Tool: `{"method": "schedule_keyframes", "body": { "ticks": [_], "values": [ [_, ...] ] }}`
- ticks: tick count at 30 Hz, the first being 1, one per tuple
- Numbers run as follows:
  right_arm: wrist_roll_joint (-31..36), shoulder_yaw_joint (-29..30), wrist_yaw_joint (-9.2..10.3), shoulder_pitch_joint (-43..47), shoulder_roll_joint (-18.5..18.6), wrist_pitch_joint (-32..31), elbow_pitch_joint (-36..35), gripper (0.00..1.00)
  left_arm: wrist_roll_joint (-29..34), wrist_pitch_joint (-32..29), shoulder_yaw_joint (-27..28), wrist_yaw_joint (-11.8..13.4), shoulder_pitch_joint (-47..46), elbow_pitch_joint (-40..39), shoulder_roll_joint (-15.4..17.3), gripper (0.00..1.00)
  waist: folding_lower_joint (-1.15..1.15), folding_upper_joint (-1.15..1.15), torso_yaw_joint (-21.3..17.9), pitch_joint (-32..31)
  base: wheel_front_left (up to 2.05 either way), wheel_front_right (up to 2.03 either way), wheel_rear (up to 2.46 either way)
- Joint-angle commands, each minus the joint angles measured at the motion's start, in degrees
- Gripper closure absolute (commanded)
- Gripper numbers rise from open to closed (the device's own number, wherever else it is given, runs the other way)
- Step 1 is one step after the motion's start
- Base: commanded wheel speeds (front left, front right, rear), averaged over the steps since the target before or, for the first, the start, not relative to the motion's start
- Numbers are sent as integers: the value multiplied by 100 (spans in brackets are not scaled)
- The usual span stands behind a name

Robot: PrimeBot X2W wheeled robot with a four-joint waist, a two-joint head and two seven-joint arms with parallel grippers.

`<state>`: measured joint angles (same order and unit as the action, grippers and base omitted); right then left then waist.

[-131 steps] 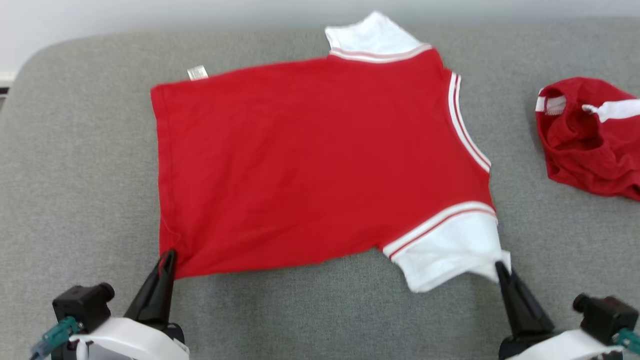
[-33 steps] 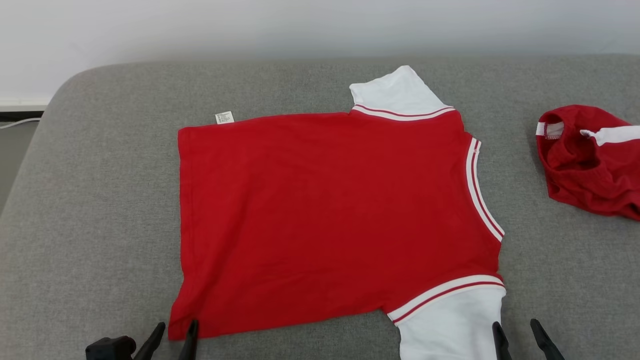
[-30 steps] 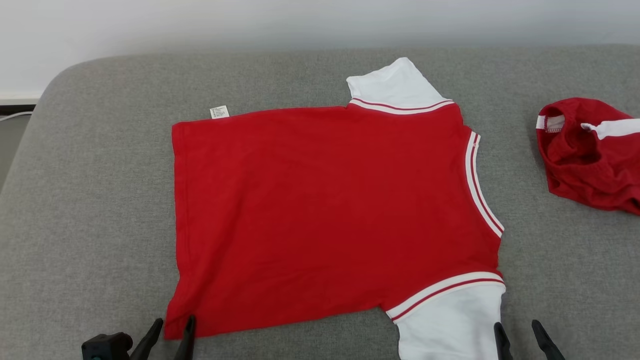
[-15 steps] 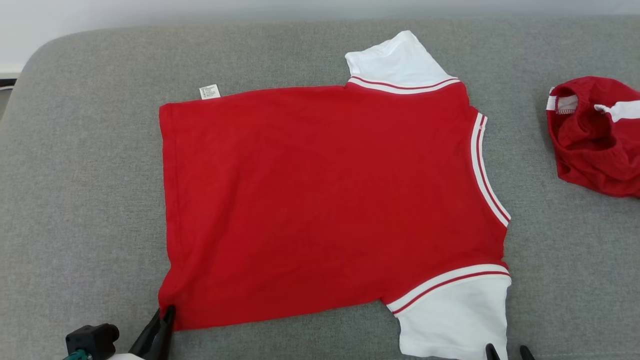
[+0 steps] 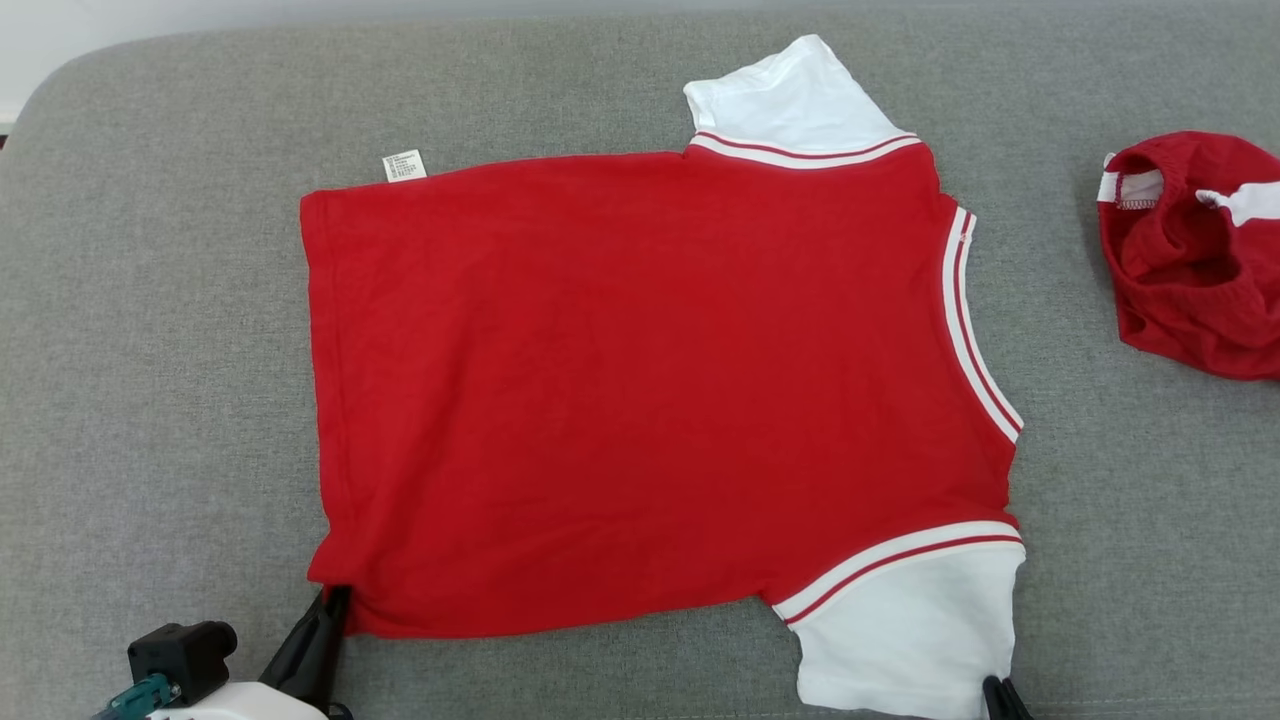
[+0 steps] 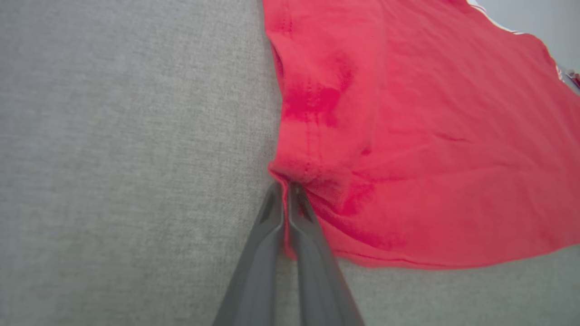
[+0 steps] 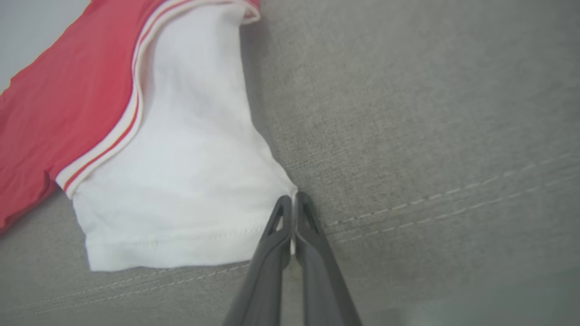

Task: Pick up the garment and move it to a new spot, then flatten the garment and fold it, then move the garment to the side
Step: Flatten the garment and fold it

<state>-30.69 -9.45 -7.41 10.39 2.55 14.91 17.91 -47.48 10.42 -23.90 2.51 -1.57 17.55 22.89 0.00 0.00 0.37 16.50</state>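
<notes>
Folding looks to be the step in hand. The red shirt [image 5: 640,380] lies spread flat on the grey cushion [image 5: 150,350], its collar end toward the robot's right and its hem toward the left. One white sleeve [image 5: 910,630] is at the near edge and the other at the far edge. The left claw [image 6: 284,186] is pressed together on the near corner of the hem, with red cloth puckered just ahead of it. The right claw [image 7: 294,198] is pinching the outer corner of the near white sleeve, a sliver of white caught in its grip. A crumpled red garment [image 5: 1190,260] sits well apart at the right and plays no part here.

With both near corners held, the next move probably calls for raising them together and carrying the near edge over toward the far one. The arms should stay level and the cloth lightly taut, so that the crease runs straight. Then edge should be laid on edge before letting go.
</notes>
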Motion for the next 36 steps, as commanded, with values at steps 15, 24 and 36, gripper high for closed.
{"method": "schedule_keyframes", "body": {
  "ticks": [15,24,36],
  "values": [
    [-463,-118,-8,240,259,8,-1576,100,-52,-64,482,423,54,-1084,467,100,0,0,-47,-26,0,0,0],
    [-1086,9,-8,195,332,8,-2636,100,108,-228,638,917,218,-2148,737,100,0,0,-62,-104,0,0,0],
    [-1691,244,-8,-940,389,-7,-2535,100,64,-398,652,1147,46,-2483,661,100,0,0,-72,-236,0,0,0]
  ]
}}
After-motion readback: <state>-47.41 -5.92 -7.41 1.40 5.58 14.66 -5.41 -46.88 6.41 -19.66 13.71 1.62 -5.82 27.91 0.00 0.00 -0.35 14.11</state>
